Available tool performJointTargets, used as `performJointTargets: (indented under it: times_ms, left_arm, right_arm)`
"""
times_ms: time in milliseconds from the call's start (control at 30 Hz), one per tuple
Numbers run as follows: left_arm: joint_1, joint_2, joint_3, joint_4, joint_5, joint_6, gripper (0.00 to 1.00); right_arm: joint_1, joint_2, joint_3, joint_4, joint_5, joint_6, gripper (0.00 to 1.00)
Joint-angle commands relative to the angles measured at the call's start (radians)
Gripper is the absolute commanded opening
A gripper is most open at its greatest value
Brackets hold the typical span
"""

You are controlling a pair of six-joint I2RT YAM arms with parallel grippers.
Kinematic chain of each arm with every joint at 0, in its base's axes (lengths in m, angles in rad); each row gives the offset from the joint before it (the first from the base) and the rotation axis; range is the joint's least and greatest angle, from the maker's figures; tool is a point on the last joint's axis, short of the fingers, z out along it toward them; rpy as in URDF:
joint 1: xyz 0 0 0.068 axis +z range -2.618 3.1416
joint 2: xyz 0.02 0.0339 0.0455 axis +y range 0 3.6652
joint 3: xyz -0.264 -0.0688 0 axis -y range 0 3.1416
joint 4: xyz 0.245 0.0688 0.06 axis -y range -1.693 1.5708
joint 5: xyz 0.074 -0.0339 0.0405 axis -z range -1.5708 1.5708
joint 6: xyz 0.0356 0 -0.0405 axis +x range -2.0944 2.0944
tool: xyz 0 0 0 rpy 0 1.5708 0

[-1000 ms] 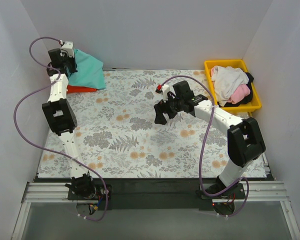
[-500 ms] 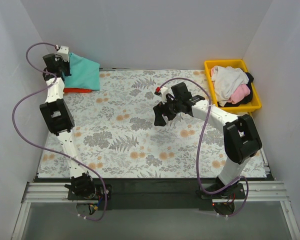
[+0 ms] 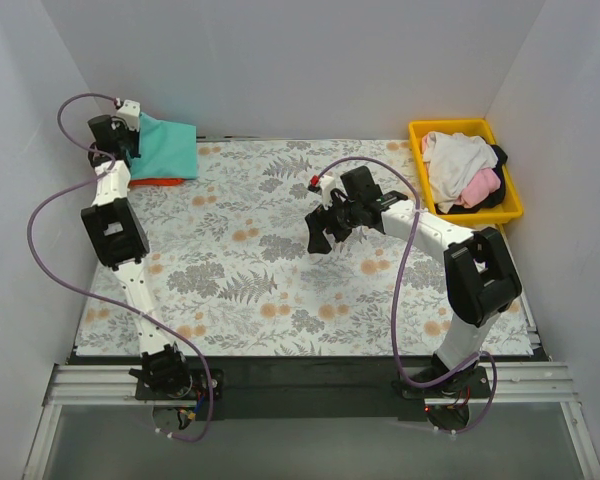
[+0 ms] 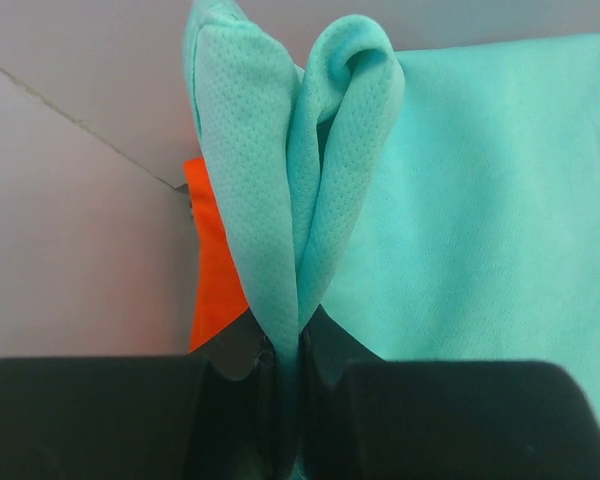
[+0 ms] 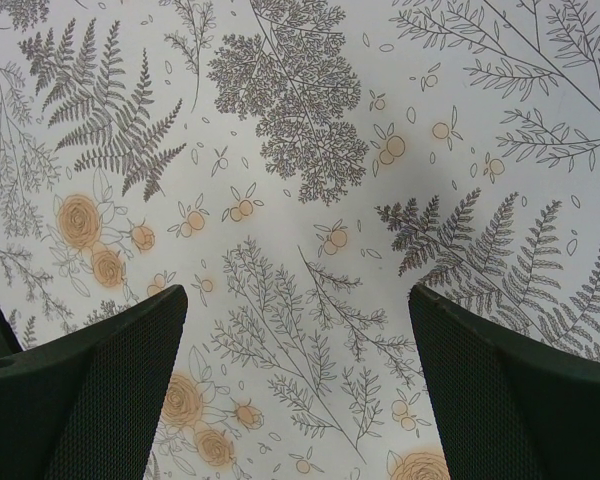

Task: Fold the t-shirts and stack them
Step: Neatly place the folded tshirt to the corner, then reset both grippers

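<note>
A folded teal-green t-shirt lies at the table's far left corner on top of a red-orange t-shirt. My left gripper is shut on a pinched fold of the teal shirt; the red-orange shirt shows beneath it in the left wrist view. My right gripper is open and empty above the fern-patterned cloth at mid-table. White, pink and black shirts are heaped in the yellow tray.
The yellow plastic tray stands at the far right, beside the right wall. The fern-patterned cloth covers the table. White walls close in at the left, back and right. A purple cable loops beside each arm.
My left gripper has lowered the teal shirt toward the far left corner, and the shirt now lies flatter on the red-orange one. My right gripper has lowered slightly.
</note>
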Motion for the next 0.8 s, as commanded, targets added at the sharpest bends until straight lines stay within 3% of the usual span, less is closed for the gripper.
performJointTargets:
  times_ms: [0, 200, 300, 333, 433, 467, 500, 567, 767]
  left_arm:
    - [0.016, -0.022, 0.001, 0.049, -0.027, 0.042, 0.0]
    - [0.021, -0.012, 0.009, 0.062, -0.039, 0.071, 0.0]
    - [0.021, -0.005, 0.007, 0.068, -0.056, 0.079, 0.15]
    - [0.022, -0.005, 0.007, 0.073, -0.067, 0.077, 0.33]
    - [0.024, -0.028, 0.009, 0.091, -0.095, 0.056, 0.51]
    - [0.027, -0.044, 0.009, 0.093, -0.086, 0.028, 0.67]
    - [0.028, -0.059, 0.01, 0.093, -0.061, 0.016, 0.75]
    - [0.028, -0.114, 0.03, 0.072, -0.036, -0.043, 0.81]
    - [-0.025, -0.315, 0.055, -0.153, 0.106, -0.191, 0.83]
  right_arm:
    - [0.005, 0.001, 0.011, 0.0, -0.021, 0.003, 0.98]
    - [0.006, 0.007, 0.016, -0.001, -0.023, 0.003, 0.98]
    - [0.006, 0.01, 0.022, -0.003, -0.023, 0.003, 0.98]
    - [0.006, 0.008, 0.023, -0.004, -0.024, 0.004, 0.98]
    - [0.006, 0.007, 0.028, -0.009, -0.021, 0.004, 0.98]
    - [0.008, 0.004, 0.031, -0.009, -0.018, 0.003, 0.98]
    - [0.008, -0.002, 0.033, -0.01, -0.016, 0.003, 0.98]
    - [0.005, -0.012, 0.043, -0.015, -0.015, 0.006, 0.98]
    - [-0.093, -0.059, 0.075, -0.026, -0.07, 0.037, 0.98]
